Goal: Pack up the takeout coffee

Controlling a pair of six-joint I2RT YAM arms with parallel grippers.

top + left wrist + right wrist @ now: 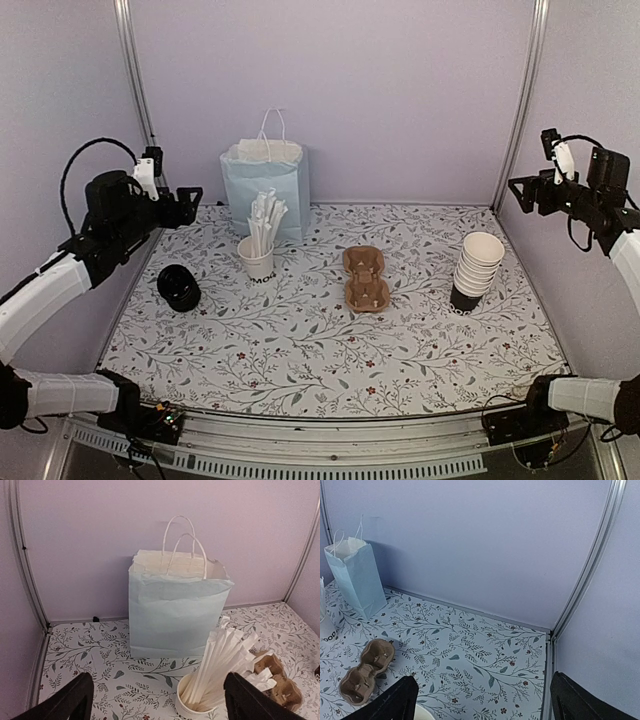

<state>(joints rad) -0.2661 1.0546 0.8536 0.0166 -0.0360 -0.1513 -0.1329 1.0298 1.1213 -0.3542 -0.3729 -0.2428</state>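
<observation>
A stack of white paper cups [476, 272], black at the bottom, stands at the right of the table. A stack of black round lids [178, 288] lies at the left. The brown two-hole pulp carrier [365, 278] lies in the middle, empty; it also shows in the left wrist view [280, 680] and the right wrist view [367, 672]. My left gripper [187, 203] is open and empty, raised at the far left, facing the bag [157, 700]. My right gripper [522, 190] is open and empty, raised at the far right, above and behind the cups [482, 702].
A pale blue paper bag [265, 188] with white handles stands upright and open at the back wall. A white cup of white straws [259, 245] stands just in front of it. Metal frame posts stand at both back corners.
</observation>
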